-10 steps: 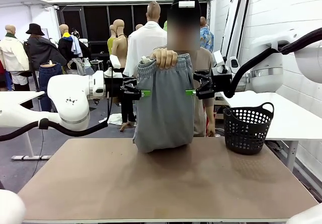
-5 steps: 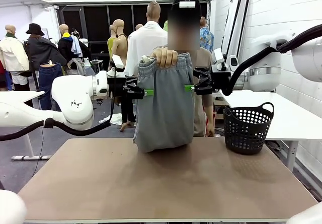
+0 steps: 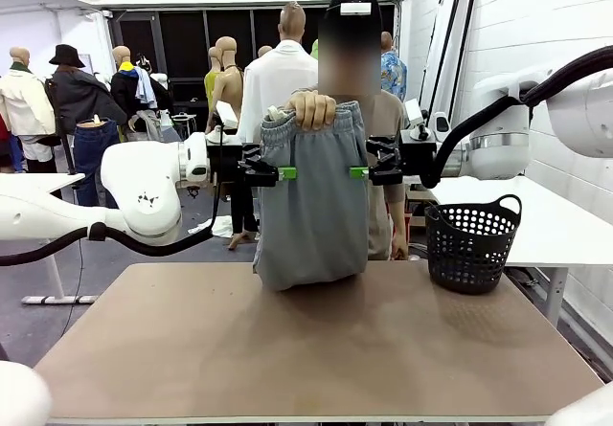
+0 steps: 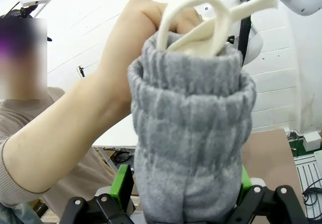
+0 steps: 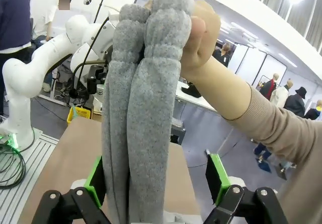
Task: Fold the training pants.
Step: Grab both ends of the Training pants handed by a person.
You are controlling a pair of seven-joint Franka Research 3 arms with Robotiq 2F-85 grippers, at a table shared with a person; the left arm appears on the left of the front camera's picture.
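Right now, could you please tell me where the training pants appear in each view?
Front view: training pants hang at centre.
Left wrist view: training pants at centre, between the fingers.
Right wrist view: training pants just left of centre.
Shared landmark: the person's hand gripping the waistband.

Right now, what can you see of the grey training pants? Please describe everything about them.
The training pants are light grey soft jersey, bunched lengthwise. A person's hand grips the gathered waistband from above, where a white drawstring loops out. They hang upright, the lower end reaching the table. The left end effector and right end effector straddle the side edges, jaws open.
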